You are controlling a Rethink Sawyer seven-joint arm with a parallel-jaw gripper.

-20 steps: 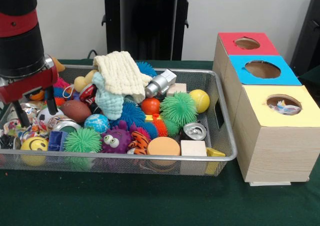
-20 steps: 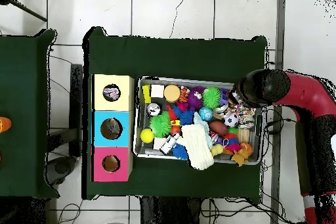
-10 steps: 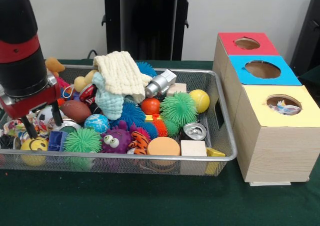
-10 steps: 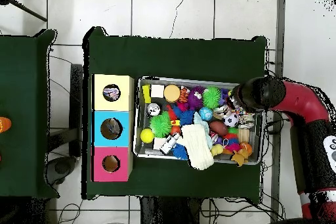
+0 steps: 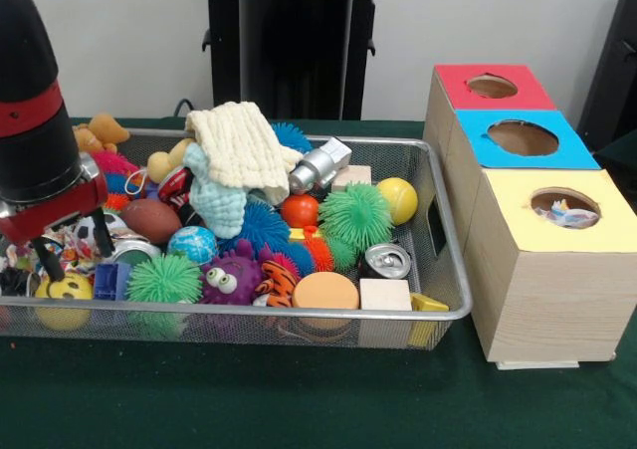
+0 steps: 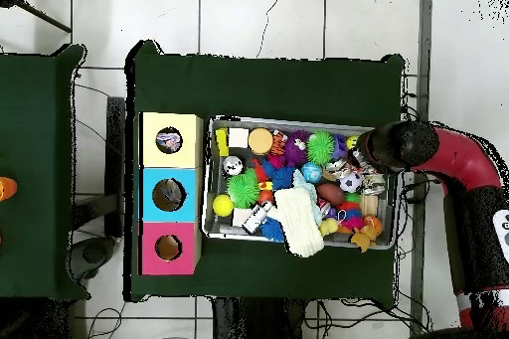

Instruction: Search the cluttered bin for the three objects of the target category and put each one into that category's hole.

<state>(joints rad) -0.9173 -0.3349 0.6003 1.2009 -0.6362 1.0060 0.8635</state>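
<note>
Yellow smiley ball under my gripper looks soft and light; jaws spread, empty, I'd pinch across its middle inside the cluttered bin.

Work surface: covered with a dark green cloth that reaches every visible edge. A second surface with the same green covering stands just beside it in the overhead view, separated by a narrow gap.

Floor: large pale tiles with dark grout lines; one tile beyond the surface's top edge shows a thin crack. Black cables run over the tiles near the bottom left corner of the surface.

Wall: plain, off-white, evenly lit, behind the far edge in the front view. A dark object stands at the right edge.
</note>
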